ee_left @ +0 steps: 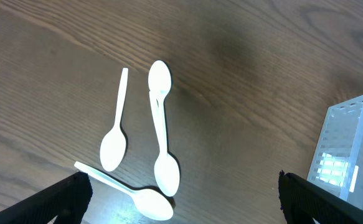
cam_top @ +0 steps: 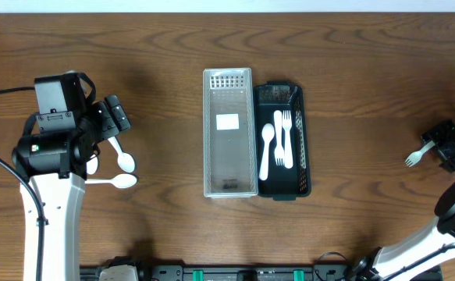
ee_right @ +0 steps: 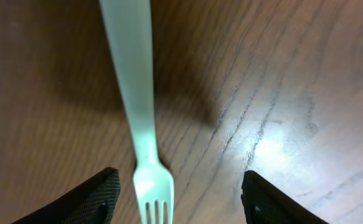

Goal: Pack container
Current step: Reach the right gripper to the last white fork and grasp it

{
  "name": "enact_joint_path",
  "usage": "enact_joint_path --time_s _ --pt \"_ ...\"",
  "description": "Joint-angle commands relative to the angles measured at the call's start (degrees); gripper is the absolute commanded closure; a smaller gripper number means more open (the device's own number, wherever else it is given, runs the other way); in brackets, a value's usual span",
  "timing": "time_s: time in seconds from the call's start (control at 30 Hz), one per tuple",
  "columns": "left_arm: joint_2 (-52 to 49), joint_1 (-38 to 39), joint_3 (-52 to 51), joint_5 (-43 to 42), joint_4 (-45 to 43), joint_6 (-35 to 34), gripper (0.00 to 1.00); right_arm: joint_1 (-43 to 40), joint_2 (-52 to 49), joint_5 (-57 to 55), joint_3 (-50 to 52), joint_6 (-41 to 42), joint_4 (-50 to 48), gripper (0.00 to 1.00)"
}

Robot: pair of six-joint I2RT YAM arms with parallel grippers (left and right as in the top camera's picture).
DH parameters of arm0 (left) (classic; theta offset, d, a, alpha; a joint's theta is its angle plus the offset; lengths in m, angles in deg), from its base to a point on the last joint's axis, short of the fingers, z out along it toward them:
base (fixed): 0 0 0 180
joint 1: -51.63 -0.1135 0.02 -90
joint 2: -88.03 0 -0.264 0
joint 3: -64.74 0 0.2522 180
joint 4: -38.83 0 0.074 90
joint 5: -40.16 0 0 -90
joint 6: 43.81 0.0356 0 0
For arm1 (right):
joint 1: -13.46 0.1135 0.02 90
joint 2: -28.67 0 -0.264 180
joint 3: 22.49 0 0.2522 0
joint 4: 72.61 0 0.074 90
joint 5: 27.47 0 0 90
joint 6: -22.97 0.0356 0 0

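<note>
Four white plastic spoons (ee_left: 162,124) lie on the wooden table under my left gripper (ee_left: 184,202), which hangs open above them, touching none. From overhead, the left gripper (cam_top: 116,117) is just above the spoons (cam_top: 122,161) at the table's left. A white fork (ee_right: 137,112) lies flat between the fingers (ee_right: 88,199) of my open right gripper (ee_right: 181,199), with a gap on each side. Overhead, the right gripper (cam_top: 444,144) sits at the far right edge, and the fork (cam_top: 416,155) pokes out to its left. A black tray (cam_top: 301,183) at the centre holds a spoon and two forks.
A clear plastic container (cam_top: 227,183) stands against the black tray's left side, with only a small white label inside; its corner (ee_left: 349,162) shows in the left wrist view. Bare wooden tabletop surrounds both.
</note>
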Motion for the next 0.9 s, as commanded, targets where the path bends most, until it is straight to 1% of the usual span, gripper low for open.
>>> enact_joint_path --time_s 0.0,0.7,0.8,0.87 --pt "-0.26 -0.24 1.14 0.70 0.15 0.96 0.02 0.61 -2.51 -1.03 0.15 0.07 -0.37 0.34" --pt "-0.31 -0.24 1.14 0.70 0.11 0.96 0.02 2.54 -6.75 -1.03 0.15 0.48 -3.63 0.34" --pt "-0.31 -0.24 1.14 0.70 0.11 0.96 0.02 2.54 -6.80 -1.05 0.15 0.44 -3.61 0.37" --pt "-0.31 -0.24 1.14 0.70 0.09 0.96 0.02 2.54 -6.80 -1.05 0.15 0.46 -3.61 0.45"
